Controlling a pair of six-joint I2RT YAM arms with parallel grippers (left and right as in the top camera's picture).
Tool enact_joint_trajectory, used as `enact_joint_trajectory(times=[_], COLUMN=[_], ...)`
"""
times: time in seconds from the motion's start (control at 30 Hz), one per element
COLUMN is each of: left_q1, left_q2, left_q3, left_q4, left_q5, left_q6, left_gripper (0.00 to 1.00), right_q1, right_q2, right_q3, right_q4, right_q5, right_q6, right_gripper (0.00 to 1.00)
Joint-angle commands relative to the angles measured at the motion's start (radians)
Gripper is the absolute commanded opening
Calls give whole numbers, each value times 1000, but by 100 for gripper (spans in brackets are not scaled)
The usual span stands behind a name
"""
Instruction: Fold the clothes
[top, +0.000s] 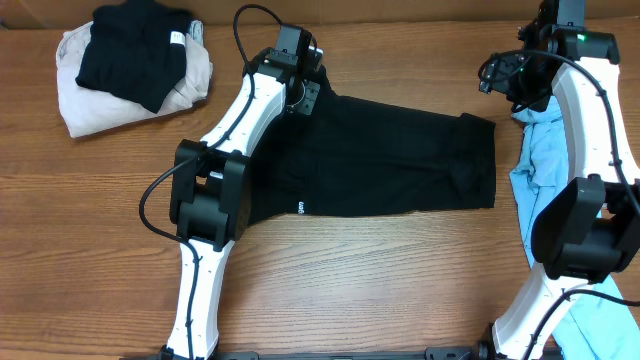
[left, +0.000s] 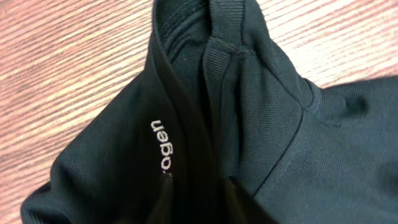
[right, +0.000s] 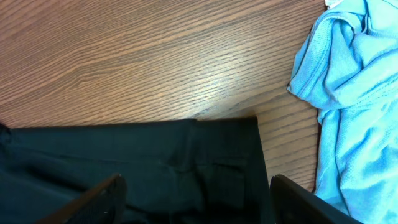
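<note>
Lying spread on the table (top: 380, 290), the black shirt (top: 400, 160) has my left gripper (left: 202, 202) pinching bunched fabric at its collar end. My right gripper (right: 199, 202) hangs spread wide over the opposite edge. The light blue garment (top: 545, 170) sits just beyond that edge, and the cream pile (top: 90, 110) is well past the collar.

A spread shirt (top: 400, 160) is laid flat across the middle of the table (top: 380, 300), and at ten o'clock, well apart from it, a pile of folded garments (top: 130, 70) is stacked, one piece set upon another. At three o'clock a crumpled garment (top: 545, 165) is heaped just beside the shirt's edge and is trailed from there toward five o'clock
</note>
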Motion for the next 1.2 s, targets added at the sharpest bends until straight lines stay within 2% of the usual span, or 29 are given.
enact_joint_trajectory(times=[0.0, 0.2, 0.43, 0.57, 0.83, 1.17], left_q1=[-1, 10, 28, 28, 33, 43], left_q2=[19, -22, -37, -38, -38, -38], left_q3=[21, 118, 379, 444, 451, 451], left_q4=[-12, -123, -307, -369, -446, -479], left_q5=[-14, -90, -88, -88, -89, -89], left_q6=[0, -48, -105, -113, -119, -143], left_gripper=[4, 4, 4, 4, 4, 4], right_q1=[-8, -5, 1, 5, 5, 7], right_q2=[8, 24, 77, 132, 235, 287], right_q3=[-4, -6, -7, -7, -7, -8], right_q4=[7, 16, 44, 60, 73, 77], right_q5=[10, 5, 1, -6, -10, -20], right_q6=[-4, -5, -28, -64, -83, -83], right_gripper=[77, 76, 76, 76, 76, 61])
